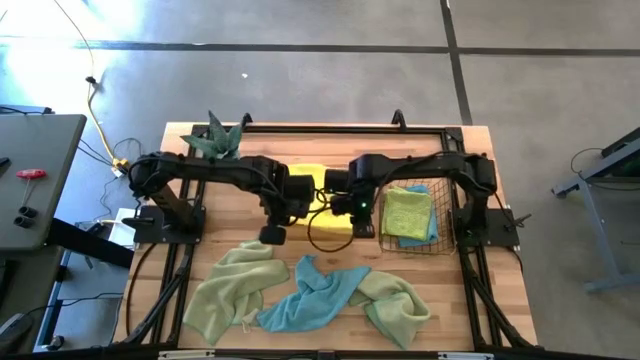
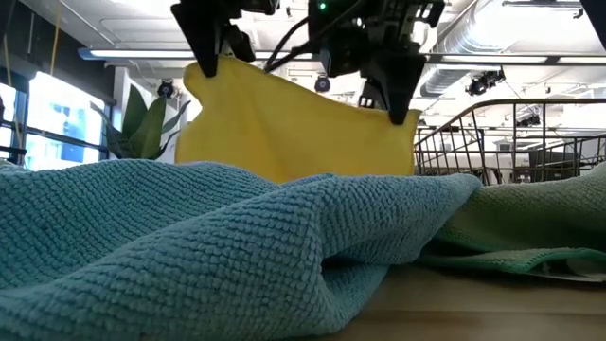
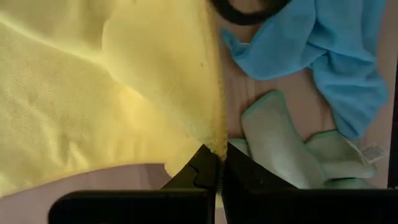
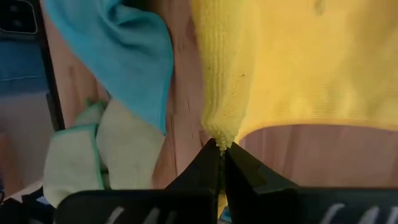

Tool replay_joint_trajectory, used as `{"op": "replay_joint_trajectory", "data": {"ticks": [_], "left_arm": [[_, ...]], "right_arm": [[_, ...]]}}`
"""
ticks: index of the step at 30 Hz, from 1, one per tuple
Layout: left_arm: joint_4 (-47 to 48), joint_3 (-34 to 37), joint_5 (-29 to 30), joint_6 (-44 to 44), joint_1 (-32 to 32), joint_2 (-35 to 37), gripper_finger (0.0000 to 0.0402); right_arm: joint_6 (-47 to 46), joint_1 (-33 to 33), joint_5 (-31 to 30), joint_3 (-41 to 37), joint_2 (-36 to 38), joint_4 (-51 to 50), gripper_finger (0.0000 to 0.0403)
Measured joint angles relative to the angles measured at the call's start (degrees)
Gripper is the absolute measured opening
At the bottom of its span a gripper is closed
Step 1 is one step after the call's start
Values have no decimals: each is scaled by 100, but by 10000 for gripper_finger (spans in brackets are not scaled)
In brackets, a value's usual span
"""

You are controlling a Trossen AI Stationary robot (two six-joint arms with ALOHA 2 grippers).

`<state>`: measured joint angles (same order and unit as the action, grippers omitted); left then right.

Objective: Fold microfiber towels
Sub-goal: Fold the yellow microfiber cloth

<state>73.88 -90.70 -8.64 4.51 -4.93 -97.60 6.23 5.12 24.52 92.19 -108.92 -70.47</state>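
A yellow towel point(image 2: 294, 128) hangs spread between my two grippers above the table's middle; it also shows in the high view point(image 1: 316, 182). My left gripper point(image 2: 206, 64) is shut on its upper left corner and my right gripper point(image 2: 402, 112) on its upper right corner, which sits lower. A light blue towel point(image 1: 315, 295) lies crumpled at the table's near side between two pale green towels point(image 1: 235, 285) point(image 1: 398, 305). The blue towel point(image 2: 237, 237) fills the low view's foreground and hides the yellow towel's lower edge. My left gripper pinches the yellow towel's corner point(image 3: 216, 148) between its two fingers, from above, pointing down. The cloth hangs below the fingers, with its top edge running across to the other gripper. My right gripper pinches the opposite top corner point(image 4: 219, 140) between its two fingers, from above, pointing down. The cloth hangs below it with a bunched edge at the fingers.
A copper wire basket point(image 1: 445, 235) stands at the right, holding a folded lime green towel point(image 1: 406, 212) on a blue one. A potted plant point(image 1: 220, 140) stands at the far left. Cables loop in the air between the gripper arms.
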Motion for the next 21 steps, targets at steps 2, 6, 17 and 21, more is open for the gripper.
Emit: {"op": "replay_joint_trajectory", "data": {"ticks": [2, 6, 17, 21], "left_arm": [[2, 0, -158, -9, 91, 0, 0], [-21, 0, -287, -4, 233, 0, 0], [-697, 666, 405, -33, 62, -54, 0], [-927, 1178, 813, -119, -221, 9, 0]], "right_arm": [[-1, -6, -22, -42, 118, 60, 0], [59, -4, -152, -45, 313, 45, 0], [820, 103, -967, -45, 320, 531, 0], [928, 306, -1200, -45, 318, 603, 0]]}}
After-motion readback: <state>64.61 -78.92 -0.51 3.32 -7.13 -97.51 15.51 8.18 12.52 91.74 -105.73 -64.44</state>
